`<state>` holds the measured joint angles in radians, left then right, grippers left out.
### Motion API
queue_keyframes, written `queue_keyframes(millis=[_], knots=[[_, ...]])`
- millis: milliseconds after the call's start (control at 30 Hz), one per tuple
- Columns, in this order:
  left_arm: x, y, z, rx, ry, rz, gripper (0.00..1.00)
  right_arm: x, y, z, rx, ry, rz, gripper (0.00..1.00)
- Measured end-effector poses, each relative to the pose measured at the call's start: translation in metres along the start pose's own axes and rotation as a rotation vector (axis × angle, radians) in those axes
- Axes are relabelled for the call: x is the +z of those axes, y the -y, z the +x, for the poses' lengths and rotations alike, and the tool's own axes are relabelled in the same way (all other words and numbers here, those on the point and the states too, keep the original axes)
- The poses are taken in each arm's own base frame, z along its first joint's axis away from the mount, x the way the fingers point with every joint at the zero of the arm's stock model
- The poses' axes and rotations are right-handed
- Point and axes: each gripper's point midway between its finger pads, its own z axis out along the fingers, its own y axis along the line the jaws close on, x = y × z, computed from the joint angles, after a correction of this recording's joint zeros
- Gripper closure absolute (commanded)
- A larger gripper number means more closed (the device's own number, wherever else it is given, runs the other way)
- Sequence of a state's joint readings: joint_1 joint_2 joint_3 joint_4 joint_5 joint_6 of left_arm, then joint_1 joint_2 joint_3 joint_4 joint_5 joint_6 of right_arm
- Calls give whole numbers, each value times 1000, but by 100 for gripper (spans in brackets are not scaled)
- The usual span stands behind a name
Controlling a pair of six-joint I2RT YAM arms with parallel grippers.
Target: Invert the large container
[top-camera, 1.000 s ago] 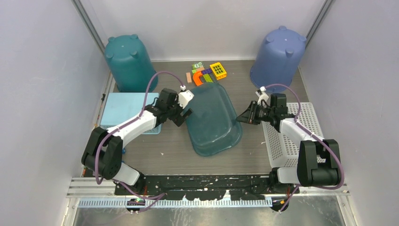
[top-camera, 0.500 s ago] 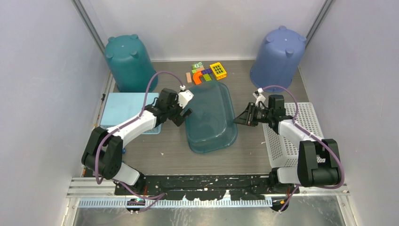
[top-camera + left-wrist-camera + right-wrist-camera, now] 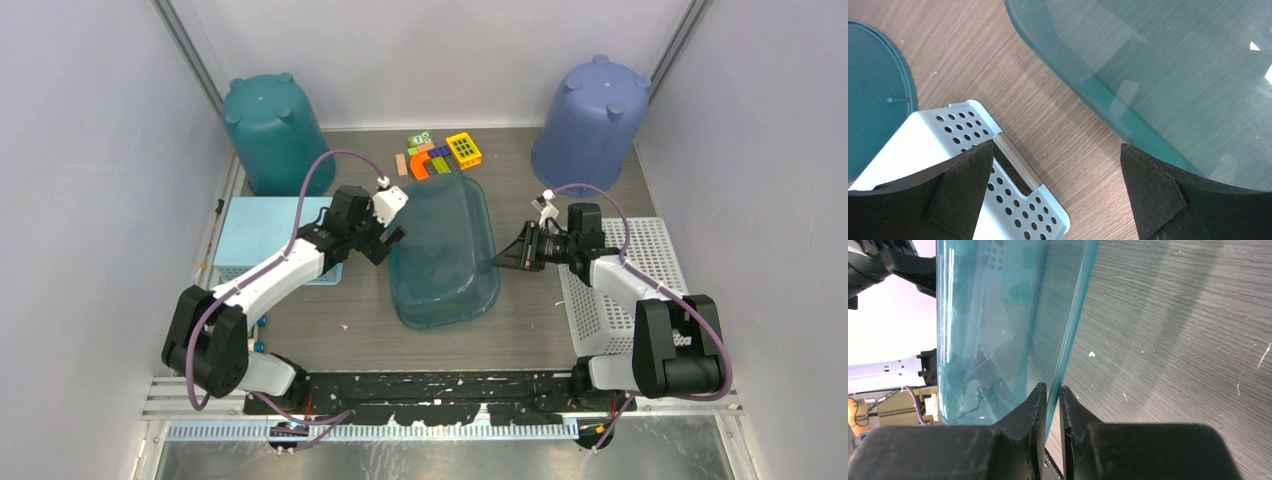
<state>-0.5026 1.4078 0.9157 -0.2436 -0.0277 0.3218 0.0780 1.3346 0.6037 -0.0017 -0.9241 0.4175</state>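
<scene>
Top view: large tub point(image 3: 445, 255), see-thru teal, mid-table betw both grippers. L gripper point(image 3: 388, 243) by its left rim, jaws spread wide, holding nothing. R gripper point(image 3: 500, 258) at right rim. Inverted teal bucket point(image 3: 272, 130) back left, blue bucket point(image 3: 592, 120) back right, toy blocks point(image 3: 440, 155) just behind tub.

L wrist: fingers far apart. Tub edge upper right, pale-blue perforated tray point(image 3: 973, 165) lower left, wood tabletop point(image 3: 1048, 100) betw.

R wrist: jaws nearly together, pinching tub's thin rim.
</scene>
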Motion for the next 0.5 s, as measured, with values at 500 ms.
queue_keyframes(millis=[500], knots=[[-12,-3,-10,-2,43,-13,0,0,-2,4,-16,-16,-10,76]])
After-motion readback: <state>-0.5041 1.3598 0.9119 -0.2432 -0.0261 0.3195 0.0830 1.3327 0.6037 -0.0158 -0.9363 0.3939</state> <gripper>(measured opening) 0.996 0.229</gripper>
